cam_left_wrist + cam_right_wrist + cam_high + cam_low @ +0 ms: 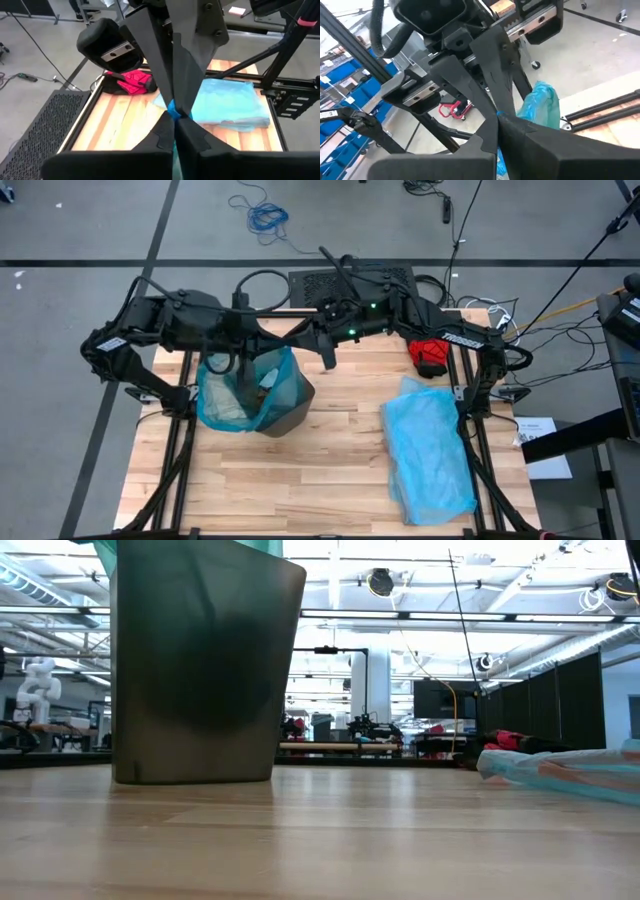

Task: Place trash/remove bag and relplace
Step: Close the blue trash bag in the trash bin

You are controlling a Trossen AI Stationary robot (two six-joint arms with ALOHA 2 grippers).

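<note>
left hand [175,117] clamped on blue loop of bag [245,395] | right hand [498,117] clamped on its rim close by, at 3 o'clock from left | bag in bin [205,660], bench [330,450] at 9 o'clock | both directly above; right hand lets go next

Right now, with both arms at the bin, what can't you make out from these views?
- Trash in the light blue plastic bag: high view, arms cover most; individual scraps too small.
- Brown bin rim: low view, cut off by the top edge.
- Left fingers pinch a blue strip; which handle loop, unclear.
- Right fingers likewise.
</note>
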